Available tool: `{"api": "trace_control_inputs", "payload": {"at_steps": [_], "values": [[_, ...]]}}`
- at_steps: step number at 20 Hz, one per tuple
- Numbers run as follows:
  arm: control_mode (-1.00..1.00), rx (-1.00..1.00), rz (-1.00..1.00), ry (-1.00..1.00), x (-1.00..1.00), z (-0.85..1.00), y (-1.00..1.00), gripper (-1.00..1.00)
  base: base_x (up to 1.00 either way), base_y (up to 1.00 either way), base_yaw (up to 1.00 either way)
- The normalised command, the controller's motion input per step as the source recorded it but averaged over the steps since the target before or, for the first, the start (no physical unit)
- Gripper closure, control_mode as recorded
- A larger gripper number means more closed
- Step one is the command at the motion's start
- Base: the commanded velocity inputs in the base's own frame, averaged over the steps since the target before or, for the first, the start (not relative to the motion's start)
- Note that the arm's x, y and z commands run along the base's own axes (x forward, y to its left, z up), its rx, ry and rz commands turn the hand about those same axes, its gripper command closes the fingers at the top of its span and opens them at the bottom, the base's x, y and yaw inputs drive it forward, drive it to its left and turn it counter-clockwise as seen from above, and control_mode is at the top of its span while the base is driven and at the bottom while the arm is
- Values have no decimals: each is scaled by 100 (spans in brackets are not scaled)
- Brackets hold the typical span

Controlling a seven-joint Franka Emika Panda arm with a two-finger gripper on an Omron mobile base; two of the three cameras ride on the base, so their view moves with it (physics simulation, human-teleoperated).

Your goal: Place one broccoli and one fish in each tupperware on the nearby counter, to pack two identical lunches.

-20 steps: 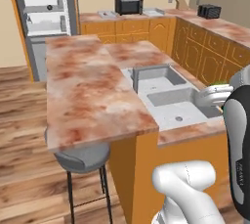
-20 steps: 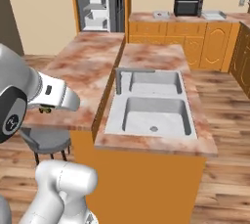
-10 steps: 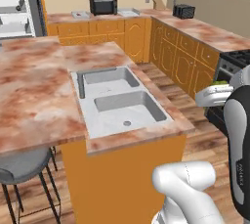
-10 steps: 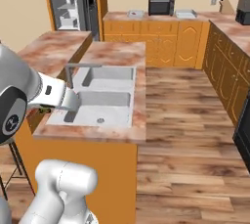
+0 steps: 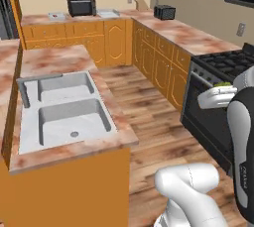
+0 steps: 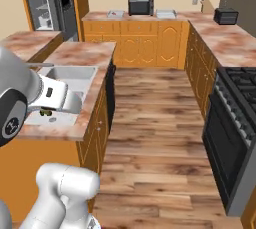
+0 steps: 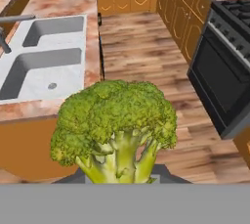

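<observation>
We see our gripper (image 7: 119, 179) clamped on a broccoli (image 7: 114, 123), stalk end down between the fingers, which are mostly hidden behind it at the six o'clock edge of the hand view. The broccoli has a pale green forked stalk and a wide, bumpy crown of darker yellow-green florets that spreads well past the fingers on both sides. In the left base view we catch a sliver of green (image 5: 224, 84) atop the white hand at three o'clock, held in the air above the floor.

Beyond the crown, at ten o'clock in the hand view, lies the steel double sink (image 7: 41, 64) set in a mottled pink-brown top on orange cabinets. At one to three o'clock stands a black oven (image 7: 222, 88). Between them runs the wooden plank floor (image 7: 141, 56).

In the right base view, the counter (image 6: 220, 33) runs along the right wall and the back wall, carrying a black microwave (image 6: 140, 5), a toaster (image 6: 226, 16) and a knife block (image 6: 205, 4).
</observation>
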Motion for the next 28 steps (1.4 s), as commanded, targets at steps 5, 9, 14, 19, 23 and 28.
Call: {"api": "trace_control_inputs", "payload": {"at_steps": [5,9,14,19,23,28], "values": [[100,0,0,0,0,0,0,100,8,-96,0],[100,0,0,0,0,0,0,100,90,-33,0],[100,0,0,0,0,0,0,100,100,-3,1],[100,0,0,0,0,0,0,100,100,-6,0],[100,0,0,0,0,0,0,100,100,-38,0],[100,0,0,0,0,0,0,100,100,-40,0]]}}
